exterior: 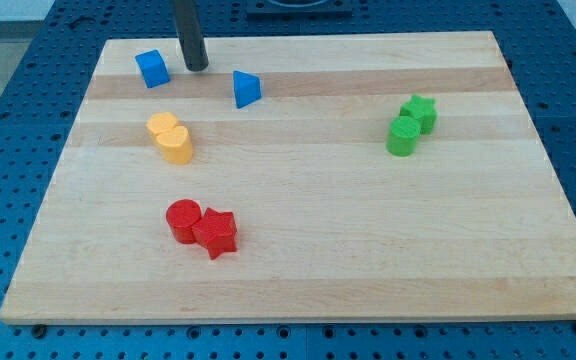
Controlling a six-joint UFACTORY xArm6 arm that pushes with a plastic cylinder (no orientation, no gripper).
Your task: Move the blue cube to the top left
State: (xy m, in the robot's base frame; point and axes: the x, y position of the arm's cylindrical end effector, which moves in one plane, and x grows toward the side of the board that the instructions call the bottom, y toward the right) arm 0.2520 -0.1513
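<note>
The blue cube sits near the board's top left corner. My tip rests on the board just to the right of the cube, apart from it by a small gap. A blue triangular block lies to the right of the tip and slightly lower in the view. The rod rises out of the view's top edge.
A yellow heart-like block lies below the cube. A red cylinder touches a red star at the lower left. A green star and green cylinder touch at the right. The wooden board lies on a blue perforated table.
</note>
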